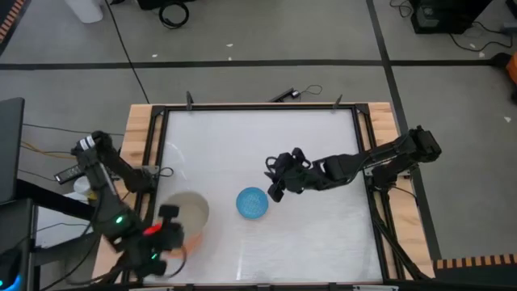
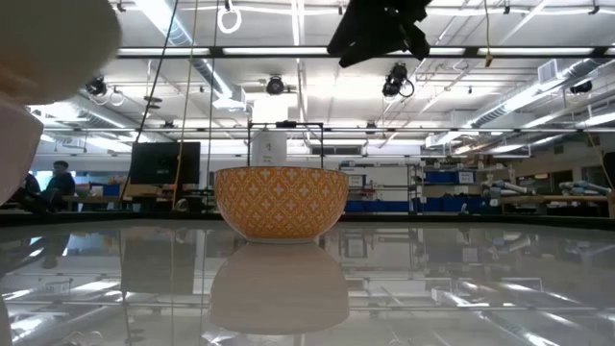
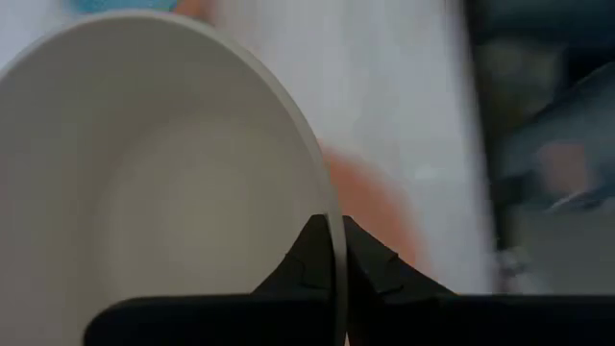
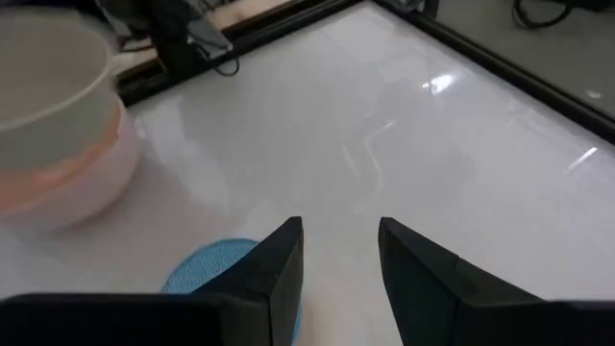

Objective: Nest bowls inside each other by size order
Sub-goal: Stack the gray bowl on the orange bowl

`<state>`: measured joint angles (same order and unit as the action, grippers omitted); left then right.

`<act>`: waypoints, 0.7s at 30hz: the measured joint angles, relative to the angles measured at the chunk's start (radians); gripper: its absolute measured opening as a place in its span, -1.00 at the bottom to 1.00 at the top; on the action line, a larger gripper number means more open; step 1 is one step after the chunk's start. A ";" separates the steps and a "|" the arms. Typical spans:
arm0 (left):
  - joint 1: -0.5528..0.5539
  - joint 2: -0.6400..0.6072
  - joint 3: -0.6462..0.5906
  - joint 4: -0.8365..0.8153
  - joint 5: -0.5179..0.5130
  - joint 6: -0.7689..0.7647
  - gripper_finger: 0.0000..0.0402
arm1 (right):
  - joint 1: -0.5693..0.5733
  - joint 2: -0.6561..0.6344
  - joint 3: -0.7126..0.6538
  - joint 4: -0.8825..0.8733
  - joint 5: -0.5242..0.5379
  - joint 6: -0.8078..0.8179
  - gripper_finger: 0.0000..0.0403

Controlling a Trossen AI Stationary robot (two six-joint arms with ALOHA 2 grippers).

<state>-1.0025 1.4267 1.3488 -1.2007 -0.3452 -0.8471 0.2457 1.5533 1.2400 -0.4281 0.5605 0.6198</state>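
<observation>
My left gripper at the near left is shut on the grey-beige bowl, which is over a salmon-pink bowl. In the right wrist view a salmon band shows over a paler wall; I cannot tell whether that is one bowl or two. The small blue bowl stands on its base mid-table; its outside is orange-patterned in the low view. My right gripper is open and empty, raised just right of the blue bowl. My left gripper holds the grey-beige bowl by its rim, with one finger inside the bowl and one outside. The fingers come from the table's near-left side. The bowl's mouth faces up over the salmon-pink bowl. I cannot tell whether it rests in that bowl.
A black frame with wooden boards borders the white table. The white surface to the far side and right of the blue bowl is bare. Cables lie on the floor beyond the far edge.
</observation>
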 joint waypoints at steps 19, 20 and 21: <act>-0.200 0.194 -0.036 0.066 -0.087 -0.319 -0.77 | 0.065 0.033 0.000 -0.006 0.013 0.035 -0.28; -0.196 0.196 -0.036 0.070 -0.087 -0.326 -0.72 | 0.062 0.042 0.000 -0.014 0.004 0.036 -0.27; -0.193 0.196 -0.036 0.073 -0.086 -0.335 -0.66 | 0.059 0.049 0.000 -0.023 -0.004 0.036 -0.27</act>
<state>-1.1952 1.6226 1.3125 -1.1272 -0.4316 -1.1817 0.3045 1.6021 1.2400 -0.4507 0.5560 0.6558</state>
